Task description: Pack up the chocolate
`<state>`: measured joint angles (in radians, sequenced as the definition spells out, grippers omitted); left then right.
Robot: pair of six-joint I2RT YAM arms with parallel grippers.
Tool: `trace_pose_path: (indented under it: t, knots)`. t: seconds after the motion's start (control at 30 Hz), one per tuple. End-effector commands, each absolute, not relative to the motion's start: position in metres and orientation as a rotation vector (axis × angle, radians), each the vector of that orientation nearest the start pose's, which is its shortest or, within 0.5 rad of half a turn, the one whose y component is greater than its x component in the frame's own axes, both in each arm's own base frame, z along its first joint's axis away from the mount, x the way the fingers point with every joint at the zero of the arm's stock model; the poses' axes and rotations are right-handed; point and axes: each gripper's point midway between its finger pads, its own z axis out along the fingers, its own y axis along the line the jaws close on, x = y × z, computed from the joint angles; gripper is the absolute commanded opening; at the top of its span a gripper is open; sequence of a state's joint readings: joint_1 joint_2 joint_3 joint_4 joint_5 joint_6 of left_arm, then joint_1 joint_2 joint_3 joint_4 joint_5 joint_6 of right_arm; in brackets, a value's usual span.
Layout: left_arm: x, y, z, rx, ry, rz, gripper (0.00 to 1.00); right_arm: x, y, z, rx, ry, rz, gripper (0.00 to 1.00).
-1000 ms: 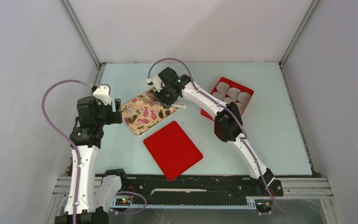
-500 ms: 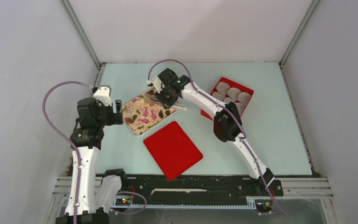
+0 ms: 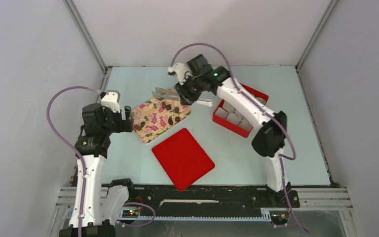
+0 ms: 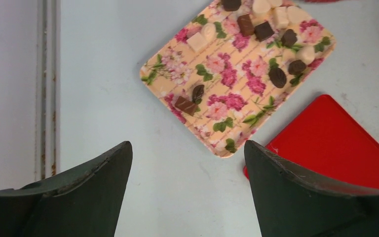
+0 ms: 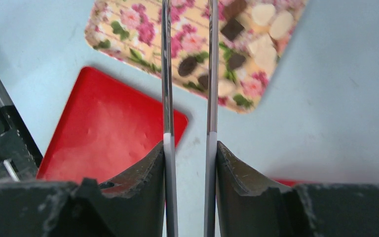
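Dark and cream chocolate (image 4: 278, 77) pieces lie scattered on the flowered tray (image 4: 227, 94), mostly toward its far end. Above the worktop (image 3: 286, 148) beyond that end, the right gripper (image 5: 189, 153) is clenched on metal tongs (image 5: 166, 74); whether their tips pinch a piece I cannot tell. The left gripper (image 4: 187, 148) hangs released, jaws wide, near the tray's left corner. A red box (image 3: 229, 127) of paper cups (image 3: 234, 117) sits to the right, and a red lid (image 3: 182, 158) lies nearer.
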<state>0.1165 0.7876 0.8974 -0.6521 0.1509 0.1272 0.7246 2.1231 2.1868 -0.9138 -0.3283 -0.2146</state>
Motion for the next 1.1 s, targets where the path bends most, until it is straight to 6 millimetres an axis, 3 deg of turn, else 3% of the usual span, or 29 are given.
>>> trace_pose_path:
  t: [0.0,0.17,0.37,0.47,0.7,1.07]
  knots:
    - [0.269,-0.008,0.224,0.128,2.073,-0.139,0.87,0.376,0.332,0.23,-1.177,2.101,0.579,0.26]
    - [0.27,-0.036,0.227,0.204,2.053,-0.32,0.86,0.397,0.25,0.226,-1.017,2.181,0.46,0.26]
    - [0.268,-0.052,0.229,0.291,2.059,-0.428,0.84,0.414,0.152,0.22,-0.793,2.278,0.324,0.25]
    - [0.268,-0.058,0.229,0.301,2.06,-0.47,0.85,0.417,0.113,0.21,-0.695,2.317,0.249,0.25]
    - [0.271,-0.054,0.223,0.286,2.084,-0.452,0.86,0.414,0.071,0.187,-0.556,2.393,0.195,0.25]
    - [0.27,-0.054,0.222,0.282,2.086,-0.453,0.87,0.422,0.058,0.164,-0.498,2.443,0.218,0.25]
